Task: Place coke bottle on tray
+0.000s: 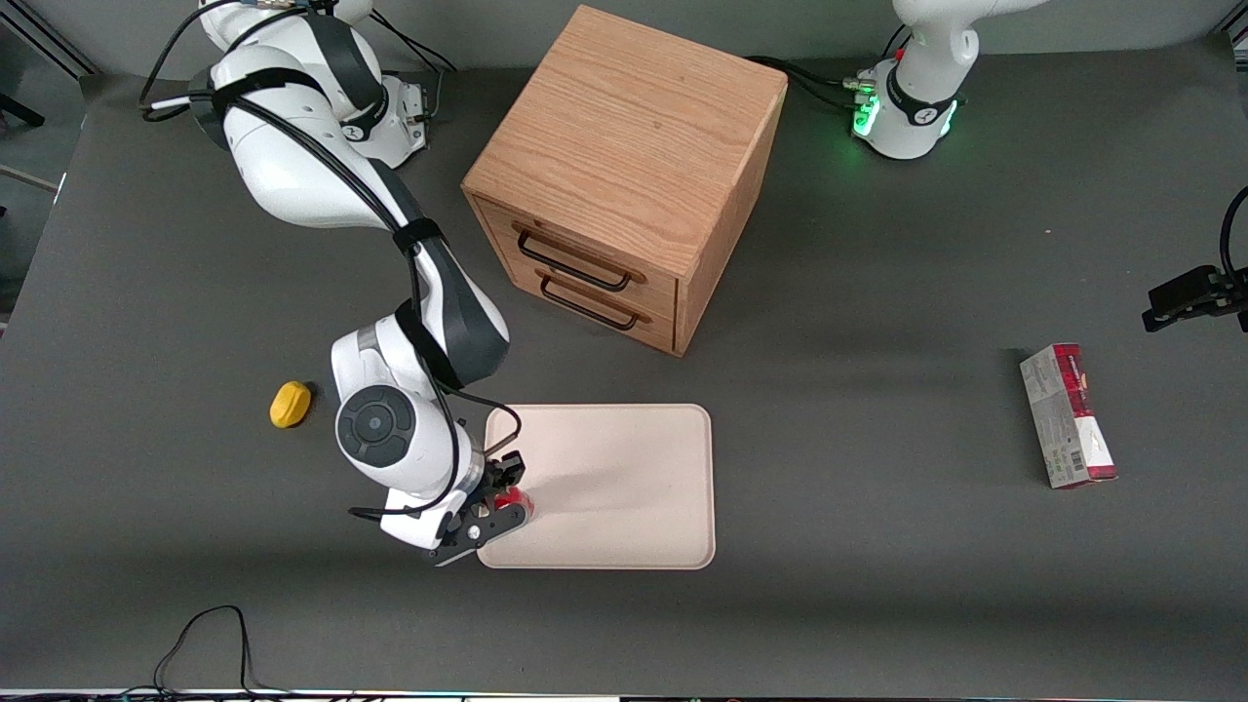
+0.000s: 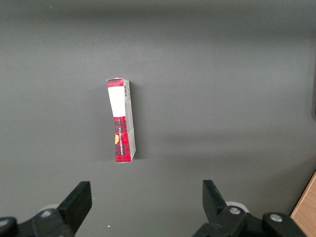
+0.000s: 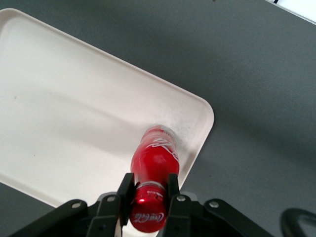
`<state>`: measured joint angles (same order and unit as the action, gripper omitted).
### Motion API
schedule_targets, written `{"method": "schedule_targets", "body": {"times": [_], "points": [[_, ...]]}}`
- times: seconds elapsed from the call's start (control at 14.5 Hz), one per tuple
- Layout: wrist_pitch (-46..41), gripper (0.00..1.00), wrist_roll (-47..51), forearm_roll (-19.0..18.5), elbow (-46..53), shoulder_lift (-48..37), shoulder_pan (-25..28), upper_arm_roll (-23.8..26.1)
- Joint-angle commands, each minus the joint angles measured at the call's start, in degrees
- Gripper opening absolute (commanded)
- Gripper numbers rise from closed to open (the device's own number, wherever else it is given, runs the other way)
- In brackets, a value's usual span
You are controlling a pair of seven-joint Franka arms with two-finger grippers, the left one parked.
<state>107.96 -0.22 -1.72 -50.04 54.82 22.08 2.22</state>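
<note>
My right gripper (image 1: 499,499) hangs over the corner of the cream tray (image 1: 624,458) that is nearest the front camera, toward the working arm's end. It is shut on the red coke bottle (image 1: 514,503), fingers clamped at its neck just under the cap. In the right wrist view the gripper (image 3: 148,190) holds the coke bottle (image 3: 154,163) upright with its base over the tray (image 3: 74,113) near the rounded corner. I cannot tell whether the base touches the tray.
A wooden drawer cabinet (image 1: 624,175) stands farther from the front camera than the tray. A yellow lemon-shaped object (image 1: 290,404) lies toward the working arm's end. A red-and-grey carton (image 1: 1067,414) lies toward the parked arm's end and shows in the left wrist view (image 2: 122,121).
</note>
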Motion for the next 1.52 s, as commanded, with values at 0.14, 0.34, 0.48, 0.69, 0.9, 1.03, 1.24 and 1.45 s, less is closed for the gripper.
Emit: {"method": "schedule_targets", "body": {"times": [0.14,0.34,0.48,0.69,0.9,1.03,1.24,1.45], "points": [[0.23,1.0,1.89,-0.66,1.17,0.2,0.15,-0.11],[-0.91,1.0,6.01,-0.31,0.99,-2.07,0.33,-0.11],[-4.67,1.0,6.73,-0.22,0.73,-3.66,0.24,-0.11],[-9.42,1.0,7.16,-0.13,0.73,-7.35,0.15,-0.11],[-15.57,1.0,7.25,-0.13,0.46,-12.09,-0.02,-0.37],[-21.54,1.0,7.69,-0.22,0.38,-15.26,-0.11,-0.9],[-25.43,1.0,7.61,-0.13,-3.46,-21.75,-0.29,-3.01],[-25.26,1.0,7.34,0.04,-13.13,-30.45,-0.29,-6.08]]}}
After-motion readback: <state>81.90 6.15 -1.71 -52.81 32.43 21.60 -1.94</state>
